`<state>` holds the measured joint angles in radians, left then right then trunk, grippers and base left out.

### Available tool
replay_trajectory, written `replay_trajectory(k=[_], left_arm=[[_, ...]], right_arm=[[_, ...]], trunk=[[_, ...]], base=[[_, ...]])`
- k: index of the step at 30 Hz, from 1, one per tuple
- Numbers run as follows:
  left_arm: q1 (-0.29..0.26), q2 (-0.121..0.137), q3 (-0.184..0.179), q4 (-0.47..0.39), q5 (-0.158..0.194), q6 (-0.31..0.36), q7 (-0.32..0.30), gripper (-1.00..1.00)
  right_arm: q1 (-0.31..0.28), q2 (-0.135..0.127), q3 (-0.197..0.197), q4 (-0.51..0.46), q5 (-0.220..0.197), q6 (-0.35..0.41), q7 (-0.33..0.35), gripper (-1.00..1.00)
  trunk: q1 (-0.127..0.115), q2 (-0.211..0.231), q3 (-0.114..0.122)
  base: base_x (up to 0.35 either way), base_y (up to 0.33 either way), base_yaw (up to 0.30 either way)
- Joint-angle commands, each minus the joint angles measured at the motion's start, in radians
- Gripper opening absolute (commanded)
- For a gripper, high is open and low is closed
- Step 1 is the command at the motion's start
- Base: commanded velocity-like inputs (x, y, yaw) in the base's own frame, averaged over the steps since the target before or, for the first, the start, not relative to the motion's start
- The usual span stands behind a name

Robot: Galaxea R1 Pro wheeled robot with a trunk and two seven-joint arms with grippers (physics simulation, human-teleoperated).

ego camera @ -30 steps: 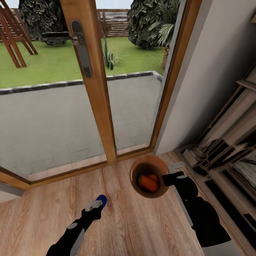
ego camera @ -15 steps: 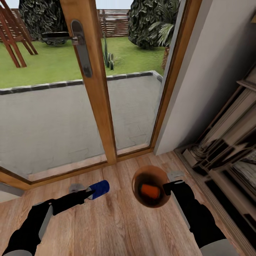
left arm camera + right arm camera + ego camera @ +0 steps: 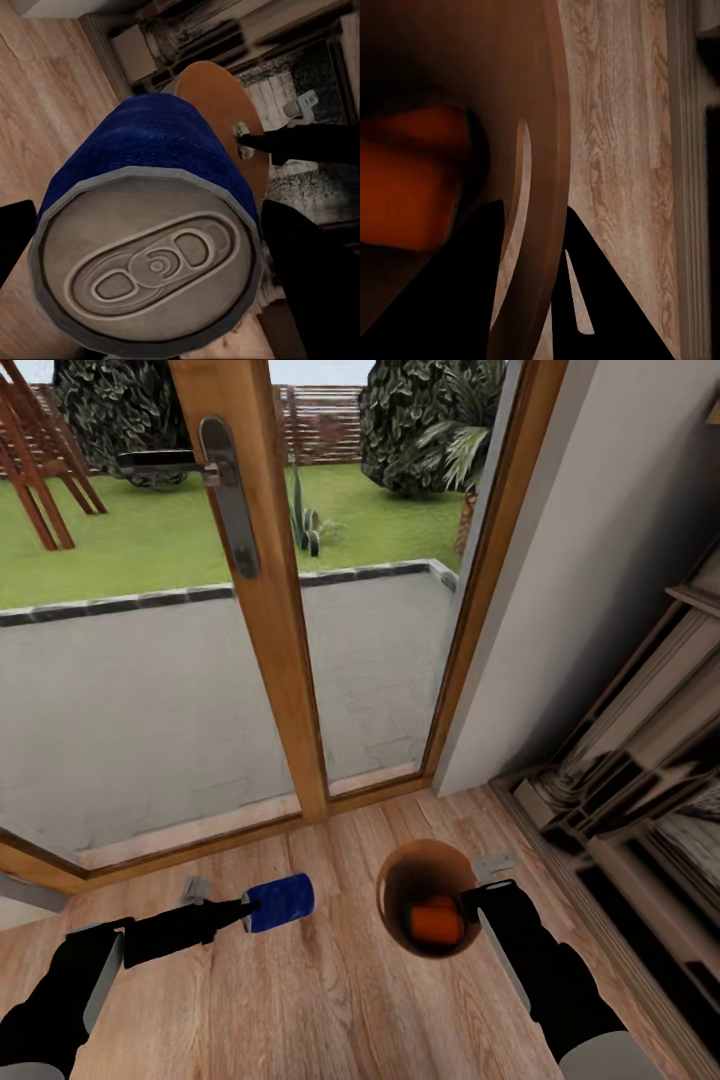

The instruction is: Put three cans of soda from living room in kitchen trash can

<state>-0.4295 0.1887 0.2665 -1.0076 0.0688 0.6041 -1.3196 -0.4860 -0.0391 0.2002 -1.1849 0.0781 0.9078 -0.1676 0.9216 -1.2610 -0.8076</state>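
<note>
Grippers first, our left gripper (image 3: 243, 909) pinching the blue soda can (image 3: 279, 901) sideways above the wood floor (image 3: 330, 1000), our right gripper (image 3: 478, 887) clamped on the trash can (image 3: 400, 882) rim, orange can (image 3: 436, 919) inside, glass door (image 3: 250, 610) beyond.

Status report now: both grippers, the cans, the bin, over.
Left gripper shut on blue can, held beside bin. Right gripper shut on bin rim. Orange can inside. Nothing between can and bin.
</note>
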Motion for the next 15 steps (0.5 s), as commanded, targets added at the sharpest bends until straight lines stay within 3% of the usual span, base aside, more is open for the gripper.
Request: replay_trajectory(k=[1,8,10,13,15], left_arm=[[0.000,-0.010,-0.001,0.000,0.000,0.006,-0.003,-1.00],[0.000,-0.086,-0.004,0.000,0.000,0.016,-0.008,-1.00],[0.000,-0.125,-0.006,-0.001,0.000,0.017,-0.009,-1.00],[0.000,-0.163,-0.008,-0.001,-0.001,0.017,-0.009,-1.00],[0.000,-0.178,-0.009,-0.002,-0.001,0.017,-0.009,-1.00]], right_arm=[[0.000,0.000,0.000,0.000,-0.003,-0.001,0.002,-1.00],[0.000,0.002,0.002,0.001,-0.003,-0.004,0.002,-1.00],[0.000,0.002,0.002,0.001,-0.003,-0.019,0.002,-1.00],[0.000,0.002,0.003,0.001,-0.003,-0.026,0.002,-1.00],[0.000,0.003,0.004,0.001,-0.003,-0.027,0.002,-1.00]], trunk=[[0.000,0.000,0.000],[0.000,0.000,0.000],[0.000,0.000,0.000],[0.000,0.000,0.000],[0.000,0.000,0.000]], base=[[0.000,0.000,0.000],[0.000,0.000,0.000],[0.000,0.000,0.000],[0.000,0.000,0.000],[0.000,0.000,0.000]])
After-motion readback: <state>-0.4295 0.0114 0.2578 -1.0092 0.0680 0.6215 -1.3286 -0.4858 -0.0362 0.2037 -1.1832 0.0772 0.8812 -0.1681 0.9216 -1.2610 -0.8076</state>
